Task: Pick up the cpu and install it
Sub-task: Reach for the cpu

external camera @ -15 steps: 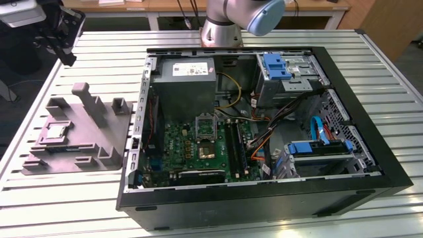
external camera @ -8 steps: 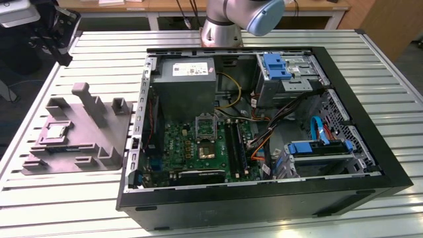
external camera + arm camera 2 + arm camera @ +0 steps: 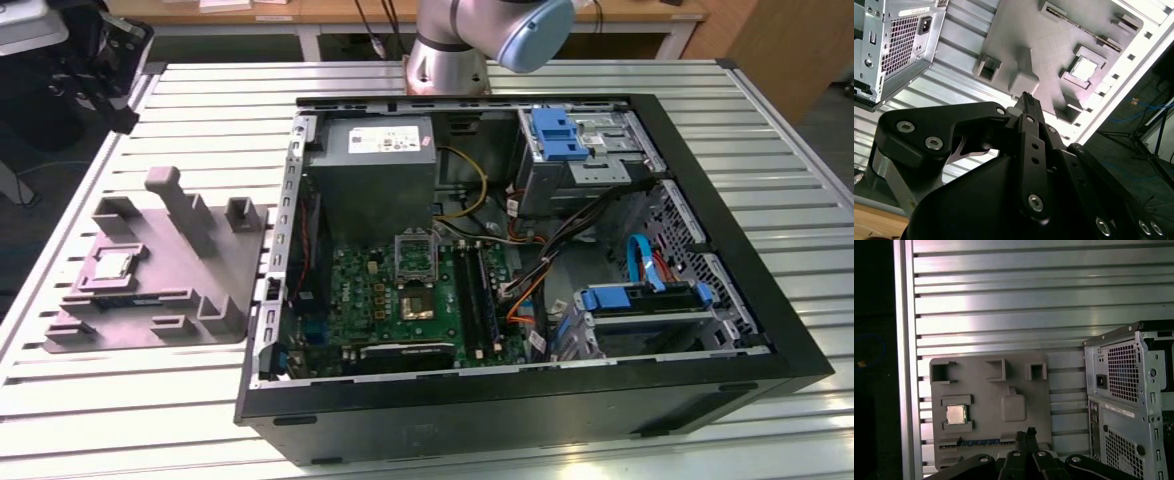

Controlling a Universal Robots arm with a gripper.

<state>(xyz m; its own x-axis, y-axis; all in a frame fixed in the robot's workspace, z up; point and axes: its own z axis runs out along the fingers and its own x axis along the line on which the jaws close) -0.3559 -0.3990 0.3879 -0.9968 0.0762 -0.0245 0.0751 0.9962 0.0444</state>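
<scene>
Aluminium slatted table [image 3: 160,400], cpu [image 3: 110,264] in grey fixture [image 3: 200,258]

A slatted aluminium table [image 3: 134,420] stands before a wooden bench [image 3: 627,12] with white legs.

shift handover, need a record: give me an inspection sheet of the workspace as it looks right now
surface: slatted metal table, carrying the fixture and the case.
job's things: cpu sits in its pocket on the grey fixture; socket in the open computer case looks unfilled.
clutter: nothing seen.
grippers: gripper shut, holding nothing.
cables: yellow, orange, blue and black cables run inside the case.
surroundings: wooden bench behind the table; arm base at the table's far edge.
</scene>
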